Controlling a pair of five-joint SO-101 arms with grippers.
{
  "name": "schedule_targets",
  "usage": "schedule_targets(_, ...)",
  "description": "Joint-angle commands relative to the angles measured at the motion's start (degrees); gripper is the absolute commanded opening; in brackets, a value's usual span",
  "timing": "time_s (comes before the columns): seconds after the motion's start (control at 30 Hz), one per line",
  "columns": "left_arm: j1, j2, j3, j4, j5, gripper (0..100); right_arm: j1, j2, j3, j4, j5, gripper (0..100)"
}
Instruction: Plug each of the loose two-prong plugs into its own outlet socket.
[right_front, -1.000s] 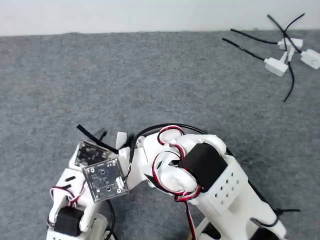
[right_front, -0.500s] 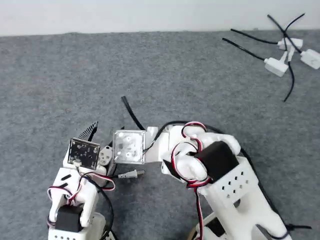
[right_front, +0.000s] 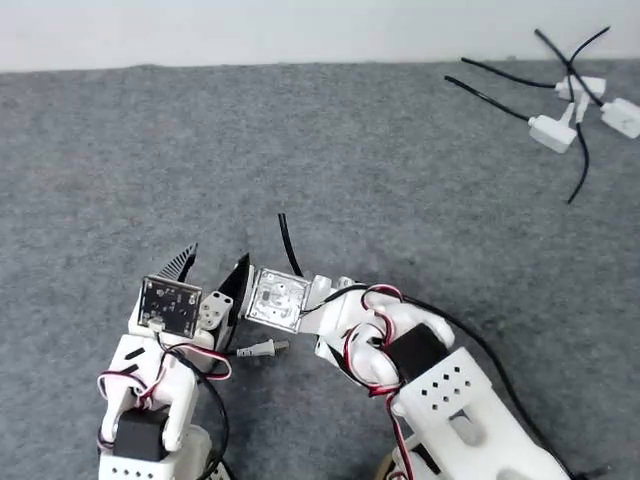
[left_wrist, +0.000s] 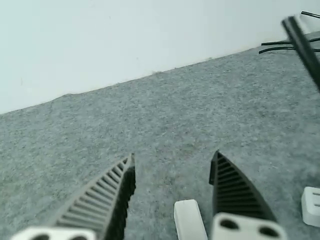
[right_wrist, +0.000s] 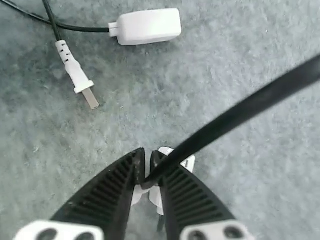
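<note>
On grey carpet (right_front: 350, 150), our right gripper (right_wrist: 148, 156) clamps a black cord (right_wrist: 240, 107); the left gripper (left_wrist: 173, 156) gapes empty. We judge pickup done; next, line its end up squarely with the socket (right_wrist: 147, 26).

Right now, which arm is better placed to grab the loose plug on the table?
Left, probably. The left fingers are open and empty, close to the plug; the right fingers are shut on a black cord.

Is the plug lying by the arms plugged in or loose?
Loose: the plug lies with bare prongs, apart from the socket.
</note>
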Motion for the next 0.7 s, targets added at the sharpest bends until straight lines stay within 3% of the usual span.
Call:
schedule_targets(0.0, -0.1, -0.9, -0.6, -1.9, 0.4, 24, 0.7, -1.7, 0.8, -3.7, -1.8, 0.9)
schedule_targets(0.67, -0.1, -0.9, -0.4, -1.9, 0.4, 24, 0.7, -1.7, 1.5, -4.1, -2.2, 0.9)
